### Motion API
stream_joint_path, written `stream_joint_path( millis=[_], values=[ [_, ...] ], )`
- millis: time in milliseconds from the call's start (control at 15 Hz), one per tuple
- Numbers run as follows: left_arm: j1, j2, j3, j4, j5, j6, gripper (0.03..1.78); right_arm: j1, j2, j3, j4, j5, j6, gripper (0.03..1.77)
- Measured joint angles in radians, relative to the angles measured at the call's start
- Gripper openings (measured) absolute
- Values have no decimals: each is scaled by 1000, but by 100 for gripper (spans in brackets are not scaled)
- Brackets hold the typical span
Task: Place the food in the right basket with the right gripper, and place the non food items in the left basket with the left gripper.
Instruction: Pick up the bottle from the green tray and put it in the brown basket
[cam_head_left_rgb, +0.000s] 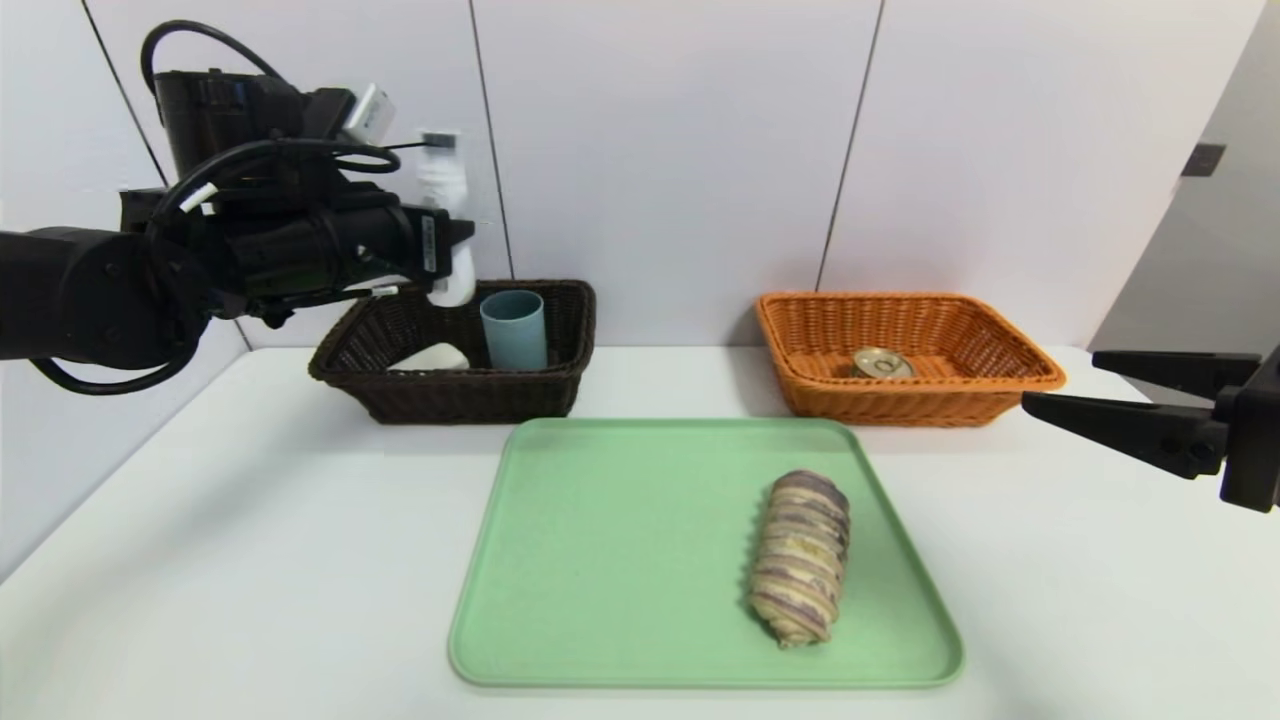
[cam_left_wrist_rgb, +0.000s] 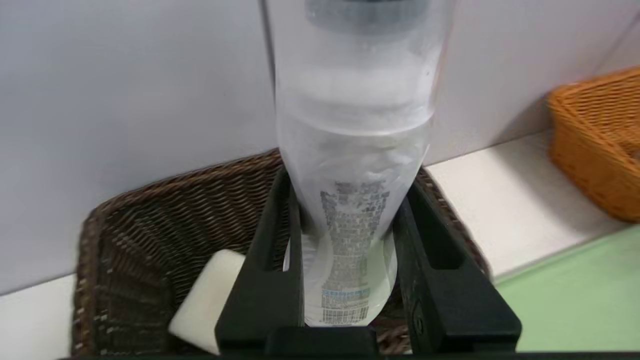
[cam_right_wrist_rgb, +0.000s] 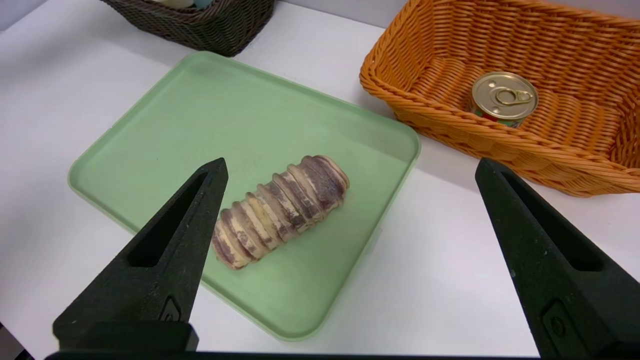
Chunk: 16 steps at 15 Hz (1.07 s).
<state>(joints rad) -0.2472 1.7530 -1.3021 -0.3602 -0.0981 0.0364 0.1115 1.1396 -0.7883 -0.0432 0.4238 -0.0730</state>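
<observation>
Bottle (cam_head_left_rgb: 447, 215): white, waisted, clear cap at top; held upright in the air above the back of the dark basket, clear of its contents. In the left wrist view the printed label faces the camera, with the black fingers pressing the waist from both sides.
Left gripper (cam_head_left_rgb: 455, 235): clamped on the bottle, pointing roughly level toward the rear wall, raised above the dark basket; black arm with looping cables reaches in from the left.
Dark basket (cam_head_left_rgb: 560, 385): rear left of the table, against the wall. Holds the soap and the cup.
Soap (cam_head_left_rgb: 432, 357): white bar lying on the basket floor, left part.
Cup (cam_head_left_rgb: 514, 330): blue-grey, standing upright, mouth up, just right of the soap.
Roll (cam_head_left_rgb: 801, 556): tan with purple swirls, lying lengthwise on the right half of the tray; nothing touches it.
Tray (cam_head_left_rgb: 600, 560): pale green, rounded corners, centre front of the table; only the roll on it.
Can (cam_head_left_rgb: 882, 364): gold pull-tab lid up, resting on the floor of the orange basket.
Orange basket (cam_head_left_rgb: 900, 405): rear right, well apart from the dark basket, just behind the tray's right corner.
Right gripper (cam_head_left_rgb: 1058, 382): fingers spread wide, nothing between them; hovers at the right edge of the table, beside the orange basket, aimed toward the tray.
Table (cam_head_left_rgb: 250, 520): white top, pale panelled wall behind.
</observation>
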Motion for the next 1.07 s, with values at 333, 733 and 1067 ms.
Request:
stream_joint_path(
  millis=[333, 733, 1067],
  values=[
    [112, 53, -1, -18, 0, -11, 54, 0, 1, 2, 7, 0, -5, 171],
    [155, 180, -6, -162, 0, -30, 54, 0, 1, 1, 12, -3, -4, 171],
    [170, 268, -22, -203, -1, -31, 54, 0, 0, -12, 21, -5, -9, 171]
  ],
)
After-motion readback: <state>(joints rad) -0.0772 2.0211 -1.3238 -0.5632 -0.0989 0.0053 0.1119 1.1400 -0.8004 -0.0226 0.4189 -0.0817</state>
